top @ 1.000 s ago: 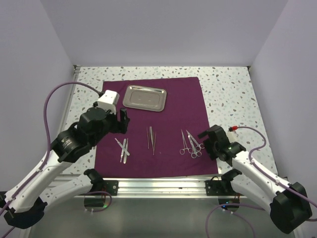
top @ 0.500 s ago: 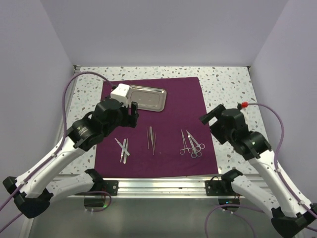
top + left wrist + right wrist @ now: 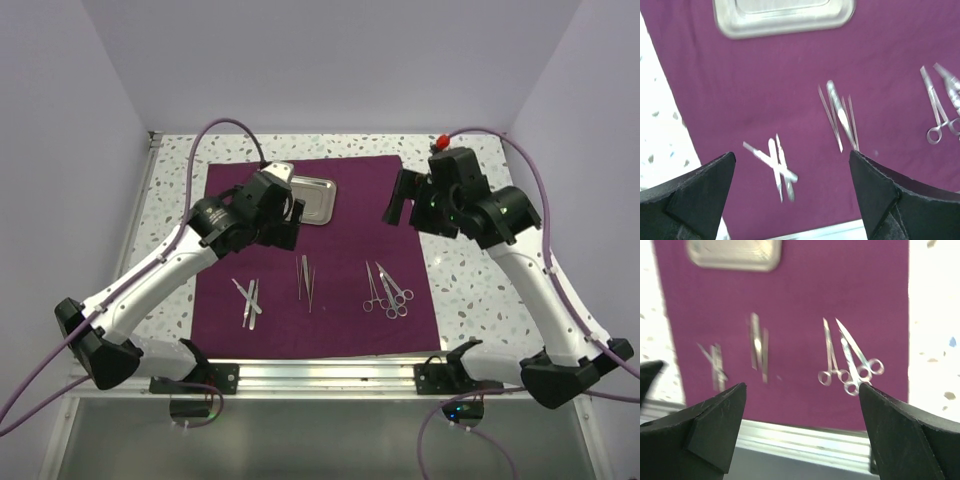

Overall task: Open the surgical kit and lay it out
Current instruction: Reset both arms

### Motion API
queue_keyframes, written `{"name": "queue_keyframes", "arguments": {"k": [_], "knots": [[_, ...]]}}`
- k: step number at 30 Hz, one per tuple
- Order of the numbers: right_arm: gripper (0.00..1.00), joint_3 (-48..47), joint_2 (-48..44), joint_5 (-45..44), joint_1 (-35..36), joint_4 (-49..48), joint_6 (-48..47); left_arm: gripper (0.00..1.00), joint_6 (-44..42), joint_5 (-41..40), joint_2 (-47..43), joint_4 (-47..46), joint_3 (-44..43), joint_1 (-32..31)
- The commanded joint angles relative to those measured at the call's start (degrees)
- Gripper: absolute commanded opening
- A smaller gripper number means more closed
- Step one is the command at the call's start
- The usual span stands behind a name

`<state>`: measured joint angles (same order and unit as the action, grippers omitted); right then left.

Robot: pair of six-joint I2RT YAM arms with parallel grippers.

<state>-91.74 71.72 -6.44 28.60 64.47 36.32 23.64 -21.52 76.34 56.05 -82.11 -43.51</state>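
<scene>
- Top external: we see the cloth flat, tray at its far edge.
- Left wrist: left end effector wide, empty; a low pass could scatter the tweezers.
- Right wrist: right end effector equally wide; snagging cloth would drag the forceps.

No legible text, label, brand, number or sign anywhere; any small markings too blurred to read

**Speckled table, lilac walls**

A white table flecked with grey and brown chips spans the booth. Plain pale lilac walls close it in at the back and both sides. An aluminium rail runs along its near edge.
</scene>
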Motion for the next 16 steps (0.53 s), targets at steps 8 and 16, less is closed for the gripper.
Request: {"name": "queue_keyframes", "arguments": {"k": [8, 16], "knots": [[0.98, 16.15, -18.37, 7.65, 0.14, -5.75, -6.52, 1.00, 8.53, 0.08, -2.95, 7.40, 0.11, 0.26], [0.98, 13.09, -16.53, 12.68, 0.14, -4.00, -8.89, 1.00, 10.81, -1.42, -2.68, 8.46, -0.51, 0.18]]}}
